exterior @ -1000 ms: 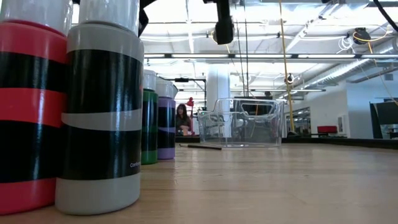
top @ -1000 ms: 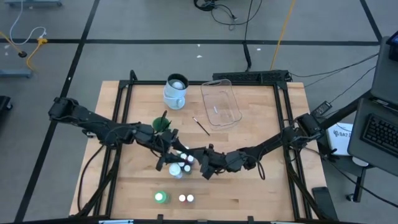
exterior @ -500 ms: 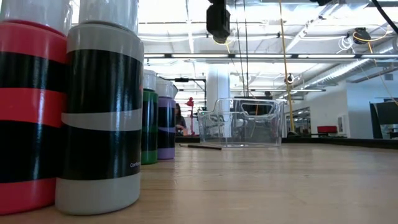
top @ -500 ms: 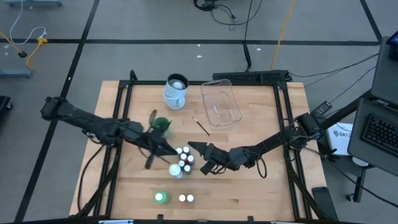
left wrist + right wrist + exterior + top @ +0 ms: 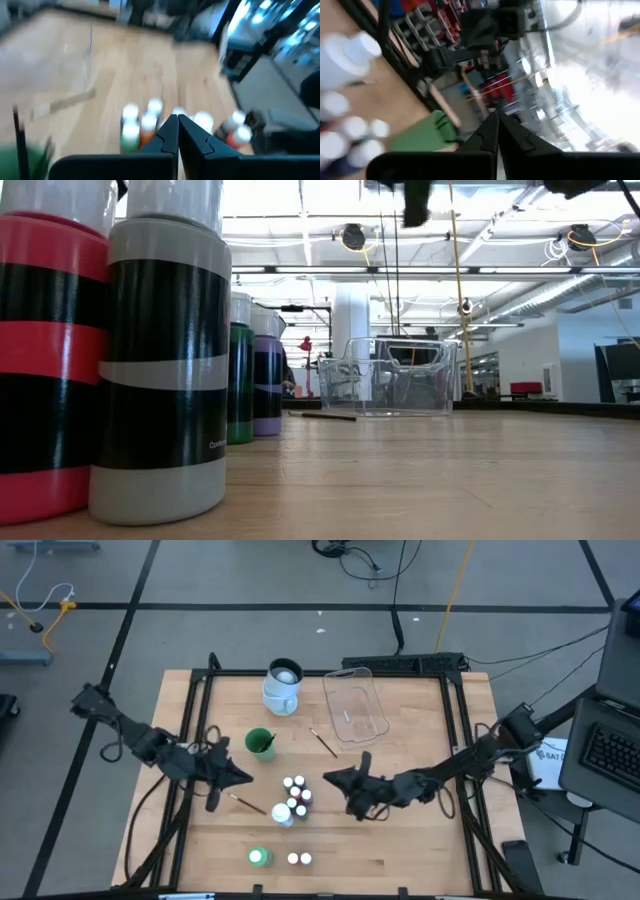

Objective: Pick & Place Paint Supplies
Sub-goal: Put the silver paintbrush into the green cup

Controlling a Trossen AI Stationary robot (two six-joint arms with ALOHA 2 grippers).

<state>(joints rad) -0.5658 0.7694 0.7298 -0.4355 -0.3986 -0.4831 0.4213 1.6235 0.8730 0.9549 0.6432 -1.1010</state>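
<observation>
Across your wooden table (image 5: 420,840), both arms have pulled back from the paint bottles (image 5: 294,798), left gripper (image 5: 240,777) and right gripper (image 5: 333,779) pinched closed on nothing, nothing trayed yet.

The table (image 5: 420,840) is pale matt wood with visible grain. The tray (image 5: 355,705) is clear glossy plastic; the paint bottles (image 5: 165,370) look smooth, faintly shiny.

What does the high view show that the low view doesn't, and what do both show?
Only the high view shows the left gripper and right gripper, both shut, flanking the cluster of small bottles, plus the green cup and light blue jug. Only the low view shows the room's ceiling lights. Both show the clear tray and a brush near it.
</observation>
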